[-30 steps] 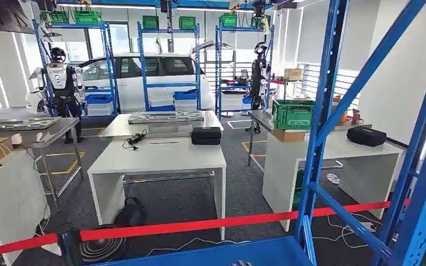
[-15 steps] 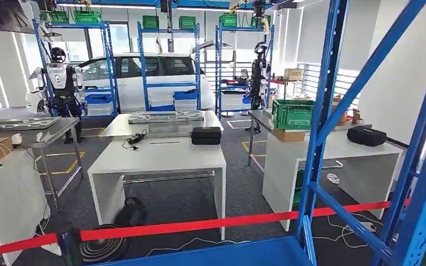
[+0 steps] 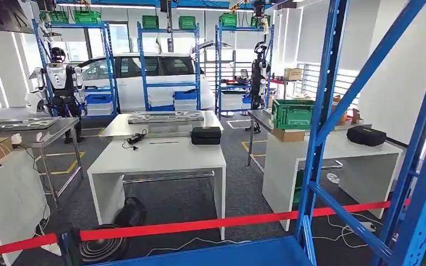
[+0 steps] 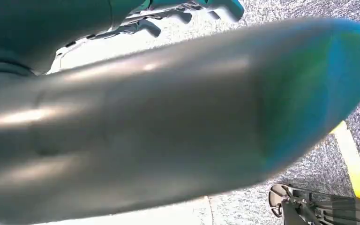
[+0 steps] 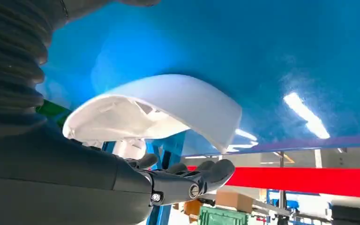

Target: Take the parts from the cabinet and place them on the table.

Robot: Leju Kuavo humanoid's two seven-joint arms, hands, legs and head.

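You are at the pick step: the right hand lies beside the white part on the blue shelf, fingers apart, nothing held. Left hand — grip unreadable. Next, close on the part — then lift.

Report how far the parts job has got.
Done: nothing shows as delivered; the white table ahead carries just a black case and a cable. In hand: the right hand sits beside a white curved part on the blue shelf; I cannot tell whether it grips it. Left: lifting that part out and carrying it to the table.
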